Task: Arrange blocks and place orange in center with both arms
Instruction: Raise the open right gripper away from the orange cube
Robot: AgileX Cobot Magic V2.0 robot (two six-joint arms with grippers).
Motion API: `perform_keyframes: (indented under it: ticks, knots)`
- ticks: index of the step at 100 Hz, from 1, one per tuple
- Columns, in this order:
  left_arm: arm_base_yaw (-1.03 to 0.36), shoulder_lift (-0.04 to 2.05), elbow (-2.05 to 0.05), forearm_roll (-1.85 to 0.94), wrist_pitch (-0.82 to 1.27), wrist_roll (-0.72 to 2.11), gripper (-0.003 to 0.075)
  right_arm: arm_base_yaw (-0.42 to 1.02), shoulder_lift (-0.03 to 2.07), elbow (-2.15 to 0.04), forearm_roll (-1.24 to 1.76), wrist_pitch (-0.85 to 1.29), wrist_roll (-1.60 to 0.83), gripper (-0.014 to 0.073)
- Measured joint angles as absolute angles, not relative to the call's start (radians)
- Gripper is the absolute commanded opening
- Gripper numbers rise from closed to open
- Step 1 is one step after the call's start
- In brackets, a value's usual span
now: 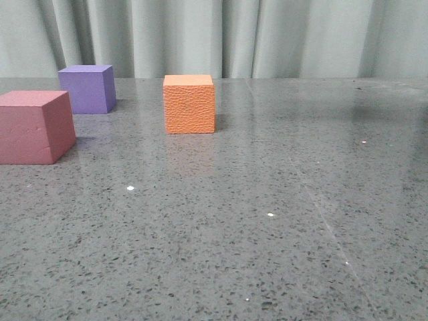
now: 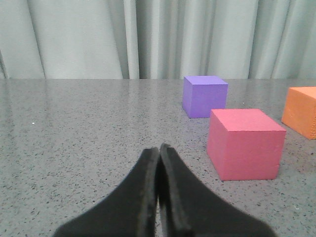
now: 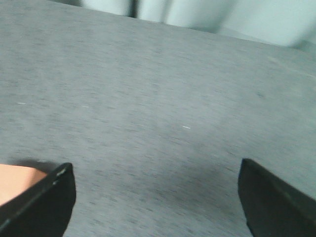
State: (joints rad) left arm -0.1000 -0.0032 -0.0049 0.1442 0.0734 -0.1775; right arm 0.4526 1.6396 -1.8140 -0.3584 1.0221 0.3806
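Note:
The orange cube [image 1: 190,104] with a pebbled surface stands on the grey table, left of the middle of the front view. The purple cube [image 1: 87,88] stands farther back to its left. The pink-red cube [image 1: 35,126] sits at the left edge, nearer the camera. No gripper shows in the front view. In the left wrist view my left gripper [image 2: 159,150] is shut and empty, low over the table, short of the pink-red cube [image 2: 245,143], with the purple cube [image 2: 204,95] and orange cube [image 2: 301,110] beyond. My right gripper [image 3: 155,173] is wide open over bare table; an orange patch [image 3: 15,181] shows behind one finger.
The grey speckled tabletop [image 1: 267,221] runs back to a pale green curtain [image 1: 221,37]. The right wrist view is blurred.

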Motion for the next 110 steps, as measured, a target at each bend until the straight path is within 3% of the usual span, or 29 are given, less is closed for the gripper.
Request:
perform_keyframes:
  ticks: [47, 59, 81, 110]
  knots:
    - [-0.100, -0.003, -0.005, 0.144, 0.073, -0.177, -0.0010, 0.178, 1.078, -1.055, -0.366, 0.840, 0.368, 0.0631]
    - [-0.100, -0.003, -0.005, 0.144, 0.073, -0.177, -0.0010, 0.172, 0.917, -0.903, -0.366, 0.814, 0.366, 0.0474]
    - [-0.100, -0.003, -0.005, 0.144, 0.073, -0.177, -0.0010, 0.172, 0.689, -0.750, -0.366, 0.810, 0.366, -0.0074]
    - [-0.100, -0.003, -0.005, 0.144, 0.073, -0.177, -0.0010, 0.172, 0.522, -0.727, -0.366, 0.823, 0.366, -0.0067]
